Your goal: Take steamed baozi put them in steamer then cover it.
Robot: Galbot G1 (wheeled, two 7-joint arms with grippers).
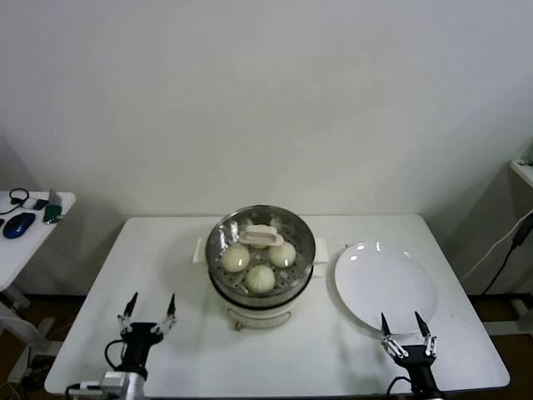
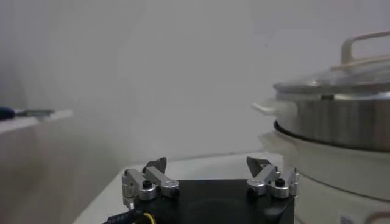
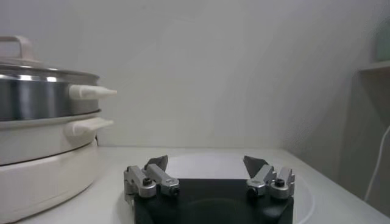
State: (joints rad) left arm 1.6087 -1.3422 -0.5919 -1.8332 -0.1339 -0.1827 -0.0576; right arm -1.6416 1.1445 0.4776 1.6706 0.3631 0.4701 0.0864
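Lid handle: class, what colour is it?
Cream-white. The lid handle shows best in the head view, on the steamer.

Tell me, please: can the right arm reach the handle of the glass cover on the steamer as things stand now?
Probably yes. The right claw is open and empty at the near table edge, by the white plate. The cover sits on the steamer, its bar handle exposed on top with nothing above it.

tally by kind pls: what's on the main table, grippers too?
Steamed baozi, visible through the cover: 3, a fourth may be hidden
Steamer: 1
Cover, on the steamer: 1
White plate: 1
Left gripper, right gripper, open: 2
Total: 8
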